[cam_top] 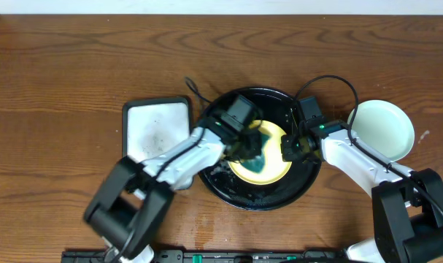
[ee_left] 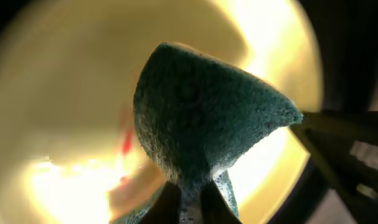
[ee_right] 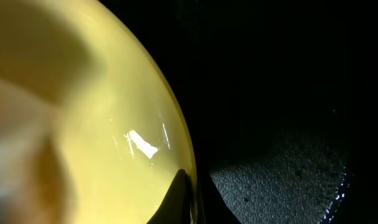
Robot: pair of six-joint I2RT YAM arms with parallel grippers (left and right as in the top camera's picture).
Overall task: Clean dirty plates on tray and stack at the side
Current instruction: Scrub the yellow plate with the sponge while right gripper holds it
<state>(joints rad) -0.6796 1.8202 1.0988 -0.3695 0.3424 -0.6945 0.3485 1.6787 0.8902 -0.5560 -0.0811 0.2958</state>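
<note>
Two claws work on the yellow plate (cam_top: 276,169) in the black tray (cam_top: 279,193).
The left claw (ee_left: 189,200) is squeezed tight on a green sponge (ee_left: 201,118) that presses on the plate beside a red smear (ee_left: 125,140). The right claw (ee_right: 189,194) pinches the plate's rim. A green plate (cam_top: 382,130) sits on the table (cam_top: 60,73), just right of the tray.

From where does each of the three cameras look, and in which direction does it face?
Overhead: above the table, facing straight down at the black tray; both arms show.
Left wrist: on the left gripper, facing down at its green sponge; fingertips show.
Right wrist: on the right gripper, facing the yellow plate whose rim it pinches; fingertips show.
Shared: all three show that plate.
</note>
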